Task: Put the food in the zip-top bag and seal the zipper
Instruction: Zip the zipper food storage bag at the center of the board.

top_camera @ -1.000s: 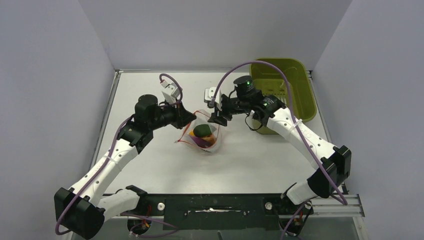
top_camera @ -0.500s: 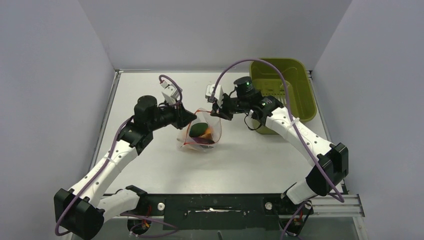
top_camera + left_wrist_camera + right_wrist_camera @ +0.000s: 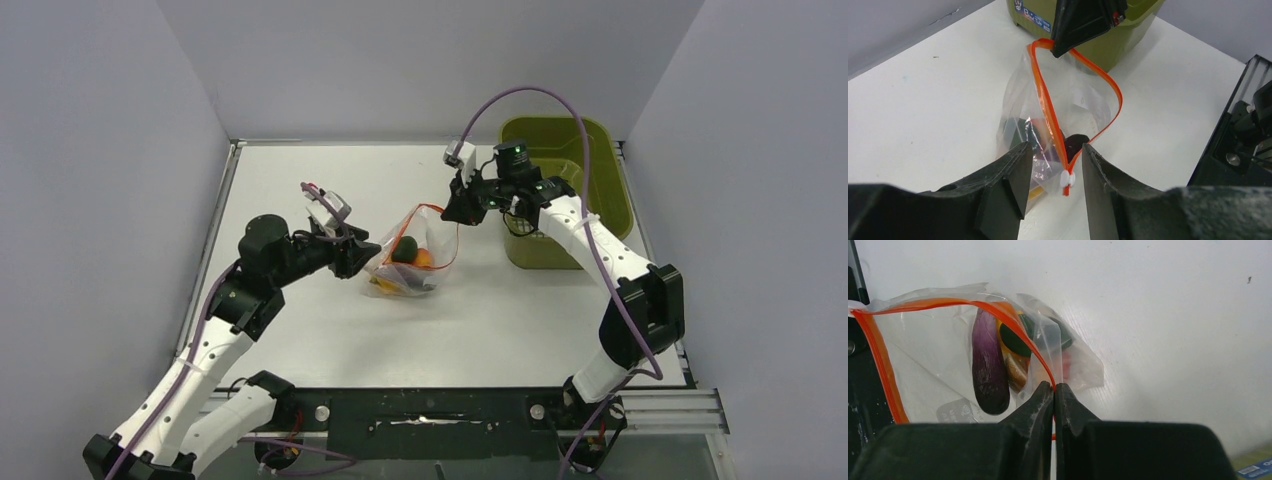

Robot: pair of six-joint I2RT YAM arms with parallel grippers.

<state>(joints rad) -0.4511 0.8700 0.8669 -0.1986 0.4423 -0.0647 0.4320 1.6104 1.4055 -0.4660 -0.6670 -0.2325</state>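
The clear zip-top bag [image 3: 412, 262] stands on the table with its mouth open. In it are a dark green piece [image 3: 404, 248], an orange piece [image 3: 425, 259] and a dark purple piece [image 3: 989, 369]. My right gripper [image 3: 455, 209] is shut on the far end of the red zipper [image 3: 878, 355] and holds that corner up; in its wrist view the jaws [image 3: 1054, 388] pinch the strip. My left gripper [image 3: 356, 258] is open at the bag's near end. The white slider [image 3: 1066, 178] of the zipper hangs between its fingers [image 3: 1015, 167] without touching them.
The olive-green basket [image 3: 600, 175] stands at the back right, just behind my right gripper; it also shows in the left wrist view [image 3: 1128, 27]. Grey walls close in the table on three sides.
My right gripper has come down and moved back and right with the zipper end, stretching the bag's mouth. My left arm has drawn back to the left and slightly higher.
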